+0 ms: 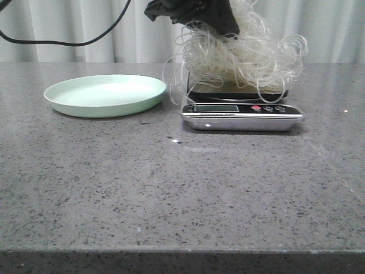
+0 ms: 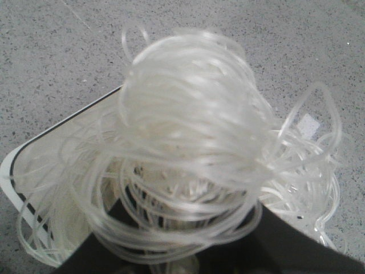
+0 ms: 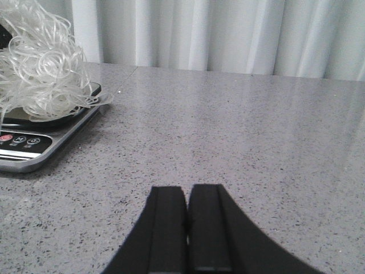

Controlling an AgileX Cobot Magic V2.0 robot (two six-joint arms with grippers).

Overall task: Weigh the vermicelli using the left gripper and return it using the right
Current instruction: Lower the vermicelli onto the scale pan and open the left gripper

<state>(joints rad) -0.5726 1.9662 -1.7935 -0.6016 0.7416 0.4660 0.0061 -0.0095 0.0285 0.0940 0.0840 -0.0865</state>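
**Ana:** Left gripper (image 1: pixel 214 20) sits buried in the top of the vermicelli (image 1: pixel 242 54), over the kitchen scale (image 1: pixel 242 114). Whether its jaws are clamped on the strands or parted, I cannot tell; the wrist view shows only noodle loops over black housing.

**Ben:** And the bundle itself?

**Ana:** Resting on the scale's platform, with stray loops hanging over the edges towards the pale green plate (image 1: pixel 105 95) beside it.

**Ben:** The other arm?

**Ana:** Right gripper (image 3: pixel 187 228) hangs low over the speckled stone table (image 1: pixel 182 188), well apart from the scale, its two black fingers pressed together with nothing between them.

**Ben:** How would you expect the noodles to handle?

**Ana:** Very light, springy and loose, I'd judge. The strands look thin and brittle, so a hard pinch could snap some, and loops may snag on the scale's edge. Best to take hold deep in the dense middle of the tangle, from above, rather than at the curly fringe.
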